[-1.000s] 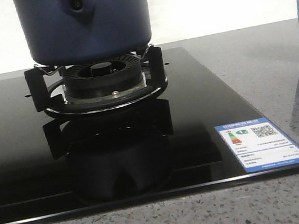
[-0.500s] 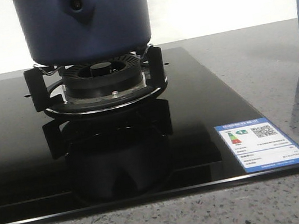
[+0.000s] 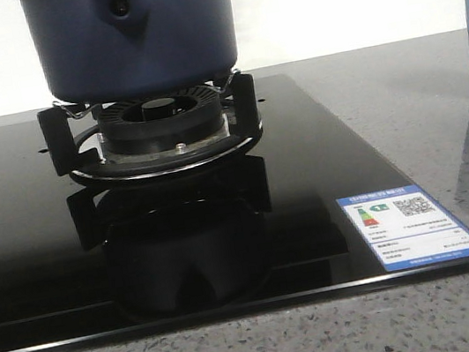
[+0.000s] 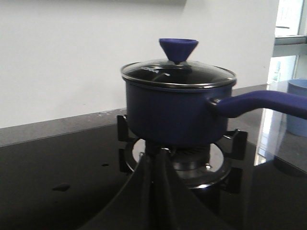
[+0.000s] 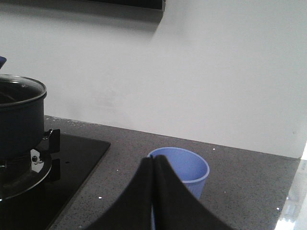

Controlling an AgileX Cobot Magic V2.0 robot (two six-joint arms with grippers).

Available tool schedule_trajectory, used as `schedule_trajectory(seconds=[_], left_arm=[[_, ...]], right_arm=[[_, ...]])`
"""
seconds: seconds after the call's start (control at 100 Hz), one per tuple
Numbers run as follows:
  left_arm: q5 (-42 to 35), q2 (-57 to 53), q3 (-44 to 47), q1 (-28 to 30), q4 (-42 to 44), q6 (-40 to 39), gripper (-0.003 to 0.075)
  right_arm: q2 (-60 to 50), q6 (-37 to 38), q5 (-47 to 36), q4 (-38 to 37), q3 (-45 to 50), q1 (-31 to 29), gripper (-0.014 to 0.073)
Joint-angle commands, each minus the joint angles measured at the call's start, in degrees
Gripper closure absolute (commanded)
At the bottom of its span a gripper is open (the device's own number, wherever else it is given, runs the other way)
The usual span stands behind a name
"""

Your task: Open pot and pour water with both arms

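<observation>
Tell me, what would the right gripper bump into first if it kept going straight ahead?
Most likely the pale blue cup. The right gripper, its fingers pressed together, points straight at it, and nothing shows between them on the grey counter. How far off the cup stands is hard to judge.

Pot [image 4: 175,115]: dark navy-blue, matte, with a matching blue handle [image 4: 261,103]. Lid [image 4: 178,74]: clear glass, silver rim, blue knob [image 4: 178,48]. Cooktop [image 3: 307,182]: glossy black (mirrors the burner). Burner [image 3: 160,125]: black with a silver ring. Label [image 3: 408,226]: white, blue border, QR pattern. Cup [image 5: 184,170]: pale blue. Countertop [image 3: 438,108]: grey, speckled. Wall [image 5: 192,72]: white.
</observation>
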Motion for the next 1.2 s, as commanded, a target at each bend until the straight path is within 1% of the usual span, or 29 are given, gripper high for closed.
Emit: schedule_trajectory(seconds=[0.0,0.05,0.09,0.11,0.16,0.17,0.2,0.21,0.22,0.26,0.29,0.35,0.48,0.52,0.57,0.61,0.68,0.73,0.87,1.04,1.1,1.19], left_arm=[[-5.03,0.47,-1.61,0.28,-1.47,-0.09,0.0739],[-5.66,0.47,-1.76,0.28,2.81,-0.42,0.0739],[-5.53,0.47,-1.85,0.28,9.25,-1.76,0.0739],[-5.53,0.47,-1.85,0.28,13.18,-3.88,0.0739],[-5.75,0.47,-1.85,0.28,24.32,-13.38,0.0739],[-5.73,0.47,-1.85,0.28,26.15,-16.94,0.0739],[-5.87,0.47,-1.74,0.28,35.82,-24.52,0.0739],[-5.87,0.47,-1.74,0.28,37.75,-28.37,0.0739],[-5.87,0.47,-1.65,0.28,41.52,-30.25,0.0739],[-6.08,0.47,-1.24,0.28,49.79,-40.34,0.0739],[-6.95,0.32,-0.78,0.28,56.06,-45.45,0.0739],[-9.88,-0.46,0.81,0.28,63.12,-53.53,0.0739],[-21.2,-3.96,7.62,0.44,73.44,-64.46,0.0739],[-23.12,-5.57,9.69,0.86,76.69,-68.7,0.0739],[-23.61,-7.43,11.79,1.48,80.86,-72.98,0.0739],[-23.34,-8.93,13.43,2.19,82.01,-74.88,0.0739],[-22.19,-11.14,15.62,3.64,81.71,-75.45,0.0739],[-15.44,-12.64,15.36,4.78,81.57,-75.45,0.0739],[-7.38,-13.47,15.36,7.63,79.83,-75.45,0.0739],[-5.26,-13.47,15.36,7.93,79.04,-75.45,0.0739],[-2.61,-13.47,15.36,7.93,75.77,-75.45,0.0739],[-1.7,-13.47,15.36,7.93,69.23,-75.45,0.0739]], right_arm=[[0.51,-0.47,-4.47,0.03,-1.33,0.09,0.0667],[0.51,-0.47,-4.47,0.03,-1.33,0.09,0.0667],[0.51,-0.47,-4.47,0.03,-1.33,0.09,0.0667],[0.51,-0.47,-4.47,0.03,-1.33,0.09,0.0667],[0.51,-0.47,-4.47,0.03,-1.33,0.09,0.0667],[0.51,-0.47,-4.47,0.03,-1.33,0.09,0.0667],[0.51,-0.47,-4.47,0.03,-1.33,0.09,0.0667],[0.51,-0.47,-4.47,0.03,-1.33,0.09,0.0667],[0.51,-0.47,-4.47,0.03,-1.33,0.09,0.0667],[0.51,-0.47,-4.47,0.03,-1.33,0.09,0.0667],[0.51,-0.47,-4.47,0.03,-1.33,0.09,0.0667],[0.51,-0.47,-4.47,0.03,-1.33,0.09,0.0667],[0.51,-0.47,-4.47,0.03,-1.33,0.09,0.0667],[0.51,-0.47,-4.47,0.03,-1.33,0.09,0.0667],[0.51,-0.47,-4.47,0.03,-1.33,0.09,0.0667],[0.51,-0.47,-4.47,0.03,-1.33,0.09,0.0667],[0.51,-0.47,-4.47,0.03,-1.33,0.09,0.0667],[0.51,-0.47,-4.47,0.03,-1.33,0.09,0.0667],[0.51,-0.47,-4.49,0.03,-1.33,0.09,0.0667],[0.51,-0.47,-4.38,0.03,-1.33,0.09,0.0667],[0.51,-0.47,-4.38,0.03,-1.33,0.09,0.0667],[0.51,-0.47,-4.38,0.03,-1.33,0.09,0.0667]])
